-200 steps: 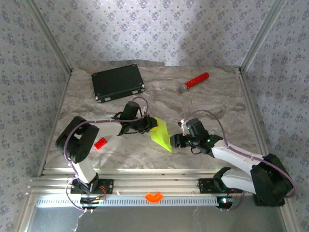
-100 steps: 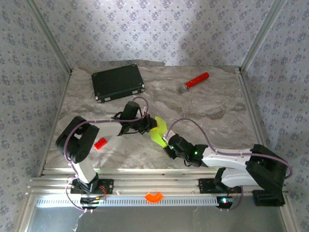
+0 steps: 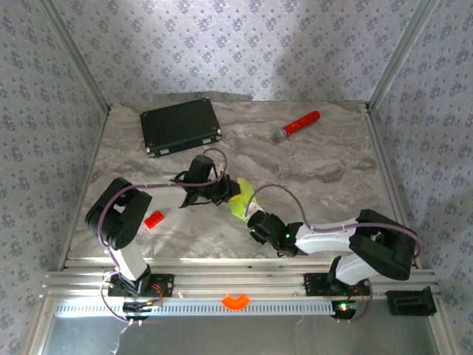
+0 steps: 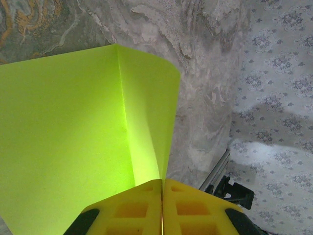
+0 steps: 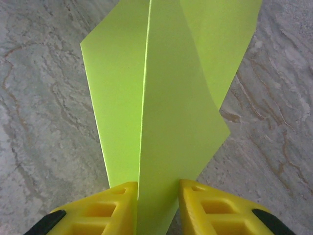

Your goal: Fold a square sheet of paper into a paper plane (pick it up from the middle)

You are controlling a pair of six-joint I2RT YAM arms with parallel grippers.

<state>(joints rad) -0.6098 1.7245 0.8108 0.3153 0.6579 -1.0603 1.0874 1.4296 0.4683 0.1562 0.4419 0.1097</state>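
two pincers meet on one paper. the left pincer (image 4: 162,182) is clamped tight, its yellow fingers pressed flat together with an edge of the paper (image 4: 73,122) pinched in the seam. from the left wrist the sheet fans away from that grip, broad and flat on one side and curling over along a crease on the other. the right pincer (image 5: 157,185) stands narrow, with a slim gap between its fingers. the paper's creased near end runs down into that gap; whether the pads press it i cannot tell.

from above, the paper sits between the two pincers, over the middle of the worktop (image 3: 318,163), a little toward the near edge. the left arm (image 3: 118,218) rises from its base to a high elbow, then reaches right, its wrist level and pointing at the paper's far end. the right arm (image 3: 332,238) lies low, its white forearm stretched left from a bent elbow and its wrist aimed up and left at the paper's near tip.

a red block (image 3: 154,219) lies just beside the left arm. a black case (image 3: 181,126) and a microphone (image 3: 297,124) lie well apart at the far side.
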